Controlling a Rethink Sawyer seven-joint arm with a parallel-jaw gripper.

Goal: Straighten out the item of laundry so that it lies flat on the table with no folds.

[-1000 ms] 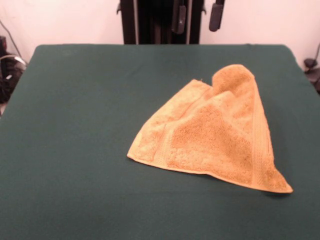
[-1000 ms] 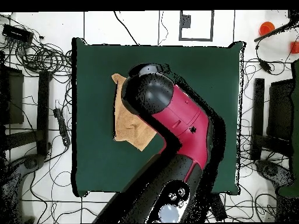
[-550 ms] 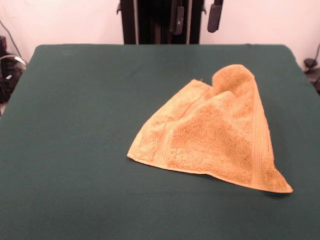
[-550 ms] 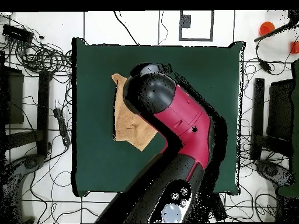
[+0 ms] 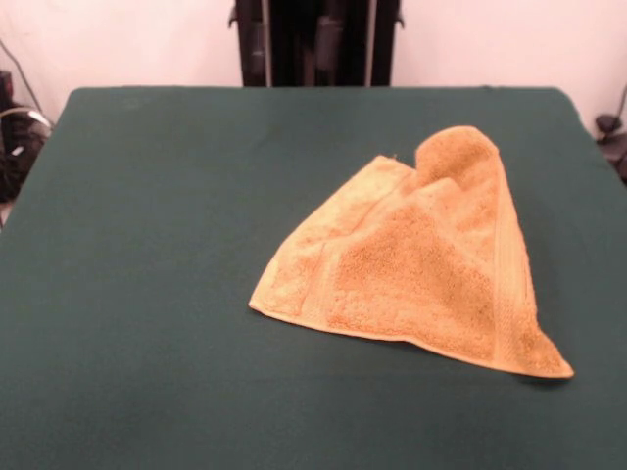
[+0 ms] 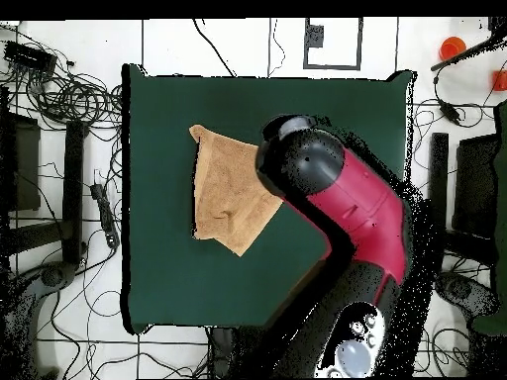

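Observation:
The item of laundry (image 5: 421, 264) is a golden tan towel lying right of centre on the table (image 5: 147, 196). It is folded over into a rough triangle, with a raised hump at its far corner and a point toward the near right. Woven bands run along its right side and near its left edge. In the overhead view the towel (image 6: 228, 193) lies mostly uncovered on the left half of the green table (image 6: 337, 109). The red and black arm (image 6: 347, 198) hangs over the table and the towel's right corner. The gripper is hidden under the arm there and shows only faintly at the top of the front view.
Green cloth stretches wide to the left and front of the towel in the front view. Overhead, cables (image 6: 59, 94) litter the floor on the left, dark stands flank both sides, and a small orange object (image 6: 452, 46) sits at the top right.
Overhead, the arm has swung to the right, mostly off the towel, uncovering all but its right corner. The gripper tips that showed at the front view's top edge have moved left and show only dimly against the dark stand. The towel has not moved.

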